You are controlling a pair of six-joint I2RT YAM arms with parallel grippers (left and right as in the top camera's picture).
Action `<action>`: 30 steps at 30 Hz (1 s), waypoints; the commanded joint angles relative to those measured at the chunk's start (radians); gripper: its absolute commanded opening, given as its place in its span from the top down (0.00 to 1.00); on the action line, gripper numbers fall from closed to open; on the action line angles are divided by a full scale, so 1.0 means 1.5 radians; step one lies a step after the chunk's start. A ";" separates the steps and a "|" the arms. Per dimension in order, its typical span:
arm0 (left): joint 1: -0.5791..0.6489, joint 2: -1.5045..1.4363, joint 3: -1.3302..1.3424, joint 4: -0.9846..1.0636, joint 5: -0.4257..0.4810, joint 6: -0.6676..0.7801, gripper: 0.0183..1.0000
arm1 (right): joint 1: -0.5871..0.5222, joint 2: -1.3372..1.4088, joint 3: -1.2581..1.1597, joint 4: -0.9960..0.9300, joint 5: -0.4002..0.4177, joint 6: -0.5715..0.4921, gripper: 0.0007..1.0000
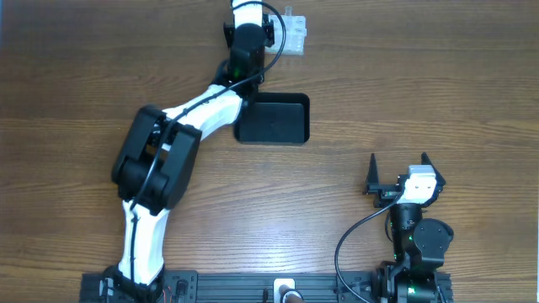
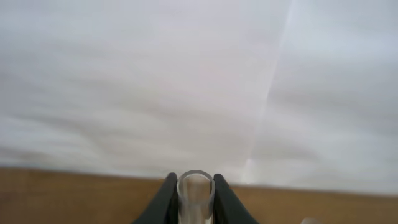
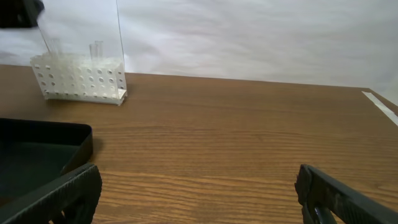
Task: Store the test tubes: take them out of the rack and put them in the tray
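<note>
A white perforated test tube rack point(image 1: 293, 35) stands at the table's far edge, and it shows as a rack point(image 3: 79, 78) with clear tubes point(image 3: 96, 51) upright in it. My left gripper point(image 2: 194, 182) is shut on a clear test tube point(image 2: 194, 193), whose open rim shows between the fingers. From above, the left gripper point(image 1: 248, 18) is lifted just left of the rack. The black tray point(image 1: 274, 118) lies nearer, below the rack. My right gripper point(image 1: 396, 181) stands open near its base, far from both, with nothing between its fingers point(image 3: 62, 193).
The left arm point(image 1: 198, 109) stretches diagonally over the tray's left edge. A white wall backs the table's far edge. A strip of white tape point(image 3: 380, 104) marks the table's right side. Bare wood lies between the tray point(image 3: 37, 149) and the right gripper.
</note>
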 commanded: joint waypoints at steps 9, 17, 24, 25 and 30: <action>-0.027 -0.140 0.014 -0.089 -0.011 0.057 0.98 | -0.004 -0.006 -0.003 -0.002 -0.010 0.007 0.01; -0.054 -0.268 0.014 -0.399 -0.013 -0.033 0.98 | -0.004 -0.006 -0.003 -0.002 -0.010 0.007 0.01; -0.068 -0.325 0.014 -0.675 -0.013 -0.131 0.98 | -0.004 -0.006 -0.003 -0.002 -0.010 0.006 0.01; -0.070 -0.325 0.014 -0.705 -0.010 -0.149 0.98 | -0.004 -0.006 -0.003 -0.002 -0.010 0.007 0.01; -0.072 -0.324 0.014 -0.801 0.058 -0.231 0.98 | -0.004 -0.006 -0.003 -0.002 -0.010 0.007 0.01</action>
